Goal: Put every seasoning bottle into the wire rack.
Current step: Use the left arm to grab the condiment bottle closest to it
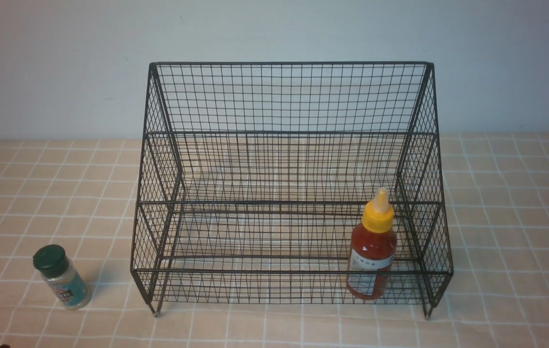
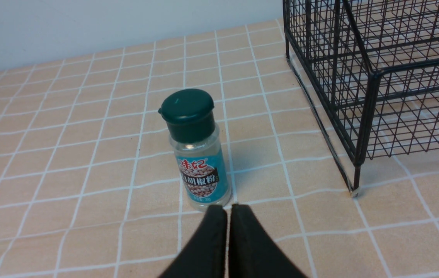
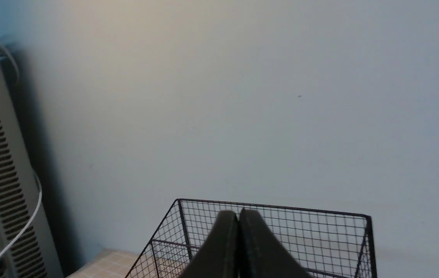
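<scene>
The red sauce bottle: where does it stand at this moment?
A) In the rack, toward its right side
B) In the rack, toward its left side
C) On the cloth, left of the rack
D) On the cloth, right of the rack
A: the red bottle stands behind the front mesh of the rack, near the right side.

You're looking at a plain indoor room, its exact kind unclear: a bare pale wall (image 1: 274, 29) rises behind a grid-patterned tablecloth (image 1: 511, 217). Beyond the cloth's far left corner, you can see a tall louvred unit (image 3: 3, 154) with a white cable (image 3: 30, 222).
</scene>
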### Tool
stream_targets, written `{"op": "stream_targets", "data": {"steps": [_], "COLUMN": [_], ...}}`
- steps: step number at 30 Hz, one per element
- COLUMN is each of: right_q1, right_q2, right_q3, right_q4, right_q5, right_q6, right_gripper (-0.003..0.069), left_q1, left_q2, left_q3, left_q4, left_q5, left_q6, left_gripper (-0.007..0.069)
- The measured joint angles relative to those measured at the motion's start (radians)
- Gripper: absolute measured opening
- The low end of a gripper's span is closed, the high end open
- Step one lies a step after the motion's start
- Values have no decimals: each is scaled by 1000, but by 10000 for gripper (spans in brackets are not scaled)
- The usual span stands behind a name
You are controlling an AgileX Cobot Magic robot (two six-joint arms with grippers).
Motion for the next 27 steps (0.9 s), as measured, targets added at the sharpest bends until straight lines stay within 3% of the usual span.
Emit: {"op": "stream_targets", "data": {"steps": [1,5,10,13,16,21,27], "right_q1": [0,0,-32,-151,-380,-636,-712], "right_q2": [0,0,-7,-12,-12,-26,-80], "right_q3": [17,30,46,84,190,413,567], "right_q4": [63,175,190,166,127,114,131], "right_q5": [-18,-35,-37,-38,-38,-33,-26], "right_q6": [-96,-242,-317,-335,-344,-345,-329], "right_gripper": [-12,-13,-13,-13,-13,-13,-13], "left_q1": [0,0,0,0,0,0,0], "left_q2": [0,0,0,0,0,0,0], "left_q3": [0,0,0,0,0,0,0], "left_q4": [0,0,0,0,0,0,0], "left_q5": [0,0,0,0,0,0,0], "left_q6": [0,0,0,0,0,0,0], "left_gripper": [-7,-7,-7,-7,-7,-7,-7]}}
